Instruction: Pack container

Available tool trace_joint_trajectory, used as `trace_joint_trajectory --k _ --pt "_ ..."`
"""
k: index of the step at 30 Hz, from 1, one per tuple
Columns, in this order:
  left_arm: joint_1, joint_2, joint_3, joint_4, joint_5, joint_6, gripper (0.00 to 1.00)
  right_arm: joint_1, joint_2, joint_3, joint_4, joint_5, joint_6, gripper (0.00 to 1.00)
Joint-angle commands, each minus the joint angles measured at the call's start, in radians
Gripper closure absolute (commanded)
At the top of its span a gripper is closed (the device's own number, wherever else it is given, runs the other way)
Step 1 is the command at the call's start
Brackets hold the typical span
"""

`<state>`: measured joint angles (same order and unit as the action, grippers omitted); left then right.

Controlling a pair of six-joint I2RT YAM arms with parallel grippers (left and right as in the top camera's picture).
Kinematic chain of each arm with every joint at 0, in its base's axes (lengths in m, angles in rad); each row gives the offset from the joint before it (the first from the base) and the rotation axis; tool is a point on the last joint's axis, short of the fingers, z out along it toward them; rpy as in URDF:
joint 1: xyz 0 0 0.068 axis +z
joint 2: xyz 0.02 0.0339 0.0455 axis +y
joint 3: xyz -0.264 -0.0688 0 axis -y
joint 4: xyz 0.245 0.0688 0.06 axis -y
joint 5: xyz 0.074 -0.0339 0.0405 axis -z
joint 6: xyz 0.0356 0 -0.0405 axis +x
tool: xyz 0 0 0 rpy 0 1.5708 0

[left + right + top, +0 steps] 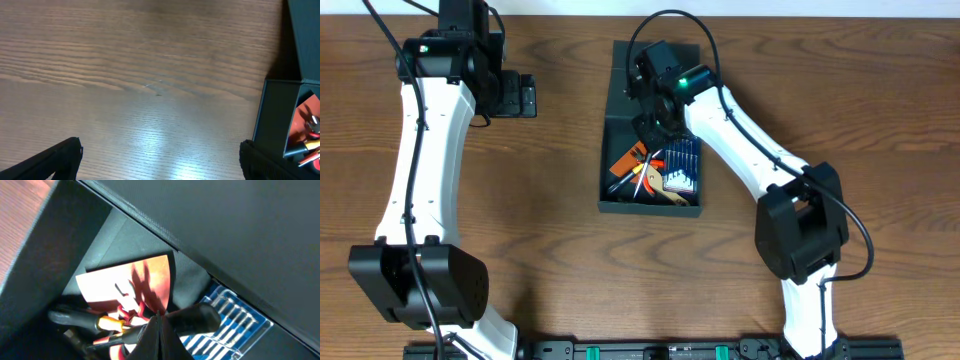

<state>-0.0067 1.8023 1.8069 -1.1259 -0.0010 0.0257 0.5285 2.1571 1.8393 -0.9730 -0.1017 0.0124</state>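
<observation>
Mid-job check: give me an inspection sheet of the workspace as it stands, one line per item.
Surface: wooden table, brown grain.
Job's things: dark box mid-table, its lid open at the far side. Inside are an orange card, a blue pack and a black-handled tool.
Clutter: nothing seen outside the box.
Grippers: left pincer open and empty over the table, left of the box. Right pincer shut, just above the box's contents; contact cannot be told.
Cables: black cable loops over the lid from the right arm.
Surroundings: pale strip beyond the far edge; black rail at the near edge.
</observation>
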Motion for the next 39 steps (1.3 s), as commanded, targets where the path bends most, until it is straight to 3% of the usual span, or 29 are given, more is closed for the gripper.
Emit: trace_joint_trajectory --k 1,15,21,28,34,35,37,39 --pt "0.006 -0.003 0.012 -0.006 -0.011 -0.006 0.02 0.001 0.051 0.013 -0.009 -0.007 -0.019 0.99" --pt "0.006 -0.003 0.012 -0.005 -0.011 -0.005 0.01 -0.004 0.034 0.021 -0.058 0.041 -0.014 0.99" --pt "0.006 -0.003 0.012 0.007 -0.011 -0.005 0.01 -0.008 -0.03 0.124 -0.056 0.047 0.008 0.99" --pt "0.006 -0.003 0.012 0.017 -0.011 -0.005 0.01 -0.092 -0.076 0.313 -0.15 0.16 0.119 0.99" --pt "0.006 -0.003 0.012 0.055 -0.011 -0.006 0.01 -0.244 -0.079 0.368 -0.292 0.297 0.286 0.99" --pt "0.006 -0.003 0.012 0.063 -0.011 -0.006 0.04 -0.272 -0.079 0.367 -0.316 0.301 0.312 0.99" --pt "0.007 -0.003 0.012 0.084 -0.011 -0.031 0.4 -0.344 -0.079 0.367 -0.376 0.299 0.369 0.99" --pt "0.013 -0.003 0.012 0.105 -0.011 -0.081 0.68 -0.41 -0.079 0.367 -0.425 0.291 0.397 0.99"
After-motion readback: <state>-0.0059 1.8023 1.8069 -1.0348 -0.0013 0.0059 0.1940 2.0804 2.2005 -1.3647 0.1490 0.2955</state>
